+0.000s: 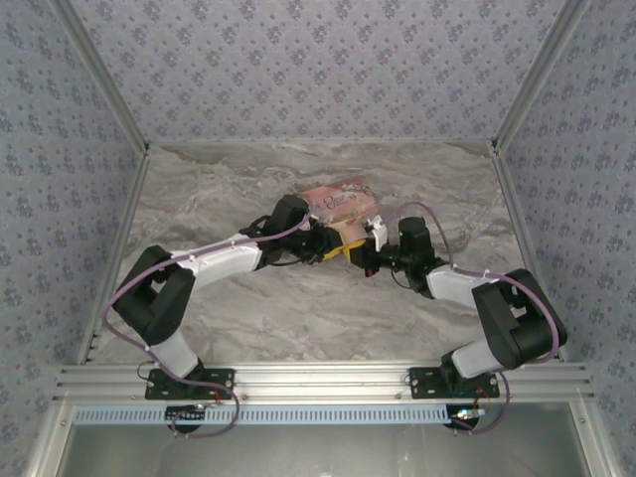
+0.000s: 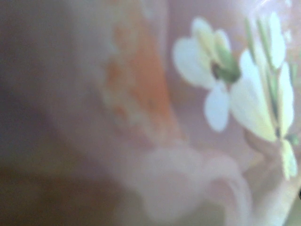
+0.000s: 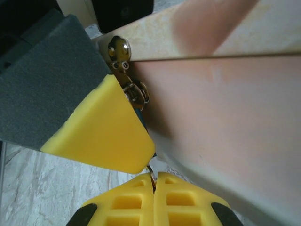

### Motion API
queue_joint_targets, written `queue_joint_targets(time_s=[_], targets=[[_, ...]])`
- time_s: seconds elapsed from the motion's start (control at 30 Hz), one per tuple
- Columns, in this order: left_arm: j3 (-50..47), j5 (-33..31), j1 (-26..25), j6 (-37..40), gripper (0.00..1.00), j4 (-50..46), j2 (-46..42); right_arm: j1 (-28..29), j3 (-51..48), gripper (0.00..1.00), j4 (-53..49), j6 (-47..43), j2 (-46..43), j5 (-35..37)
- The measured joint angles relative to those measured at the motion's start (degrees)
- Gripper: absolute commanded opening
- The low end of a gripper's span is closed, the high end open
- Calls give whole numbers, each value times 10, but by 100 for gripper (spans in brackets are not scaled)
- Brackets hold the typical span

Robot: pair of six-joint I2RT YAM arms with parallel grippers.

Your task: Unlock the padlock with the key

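The right gripper [image 3: 154, 189] has its yellow fingertips pressed together on the key [image 3: 151, 175], a thin metal sliver poking up from between them; the key's tip points up toward the padlock [image 3: 141, 114], seen as a narrow teal strip with looped metal above it, hanging from a clasp on the side wall of the pink flowered tin [image 3: 221, 117]; one yellow finger pad [image 3: 101, 129] of the left gripper [image 1: 338, 248] lies against the padlock and hides most of it; whether that gripper clamps the lock cannot be told; the tin is tipped up, its clasp side raised off the marbled table [image 1: 298, 308].
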Motion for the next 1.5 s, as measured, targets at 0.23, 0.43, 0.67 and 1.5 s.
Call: queue_joint_targets(time_s=[0.23, 0.43, 0.67, 1.5], targets=[[0, -7, 0, 34, 22, 17, 30, 30, -48, 0, 86, 57, 22, 85], [-5, -11, -3, 44, 32, 39, 52, 52, -77, 0, 129, 98, 34, 145], [-19, -15, -3, 34, 54, 44, 59, 76, -94, 0, 125, 137, 43, 167], [-117, -108, -4, 96, 76, 42, -156, 130, -97, 0, 115, 247, 42, 218]])
